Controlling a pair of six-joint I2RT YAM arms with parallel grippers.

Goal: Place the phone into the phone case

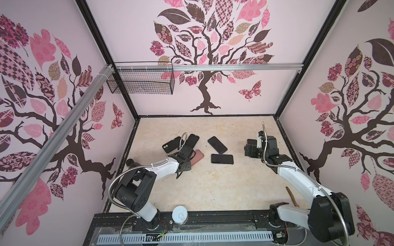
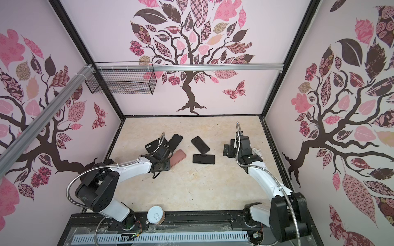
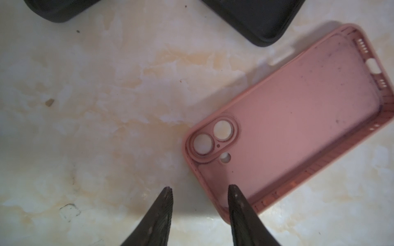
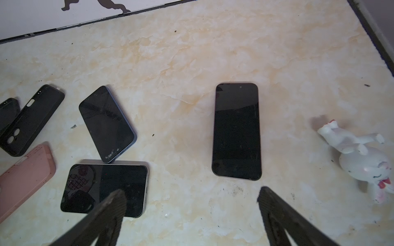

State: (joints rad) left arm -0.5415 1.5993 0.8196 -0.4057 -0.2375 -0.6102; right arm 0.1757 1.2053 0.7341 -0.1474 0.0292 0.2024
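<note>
The left hand (image 3: 200,190) is hovering over the desk (image 3: 85,106), spread partway and straddling the rim at the camera-hole end of the pink phone case (image 3: 287,119), pinching nothing. The case is lying open side up near a black case (image 4: 29,121). The right hand (image 4: 190,194) is hanging spread wide and empty, just short of a dark phone (image 4: 236,131) that is lying screen up, well apart from the pink case.

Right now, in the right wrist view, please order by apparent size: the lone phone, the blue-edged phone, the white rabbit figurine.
1. lone phone.
2. blue-edged phone and white rabbit figurine: they look about alike, so I leave them unranked.
</note>
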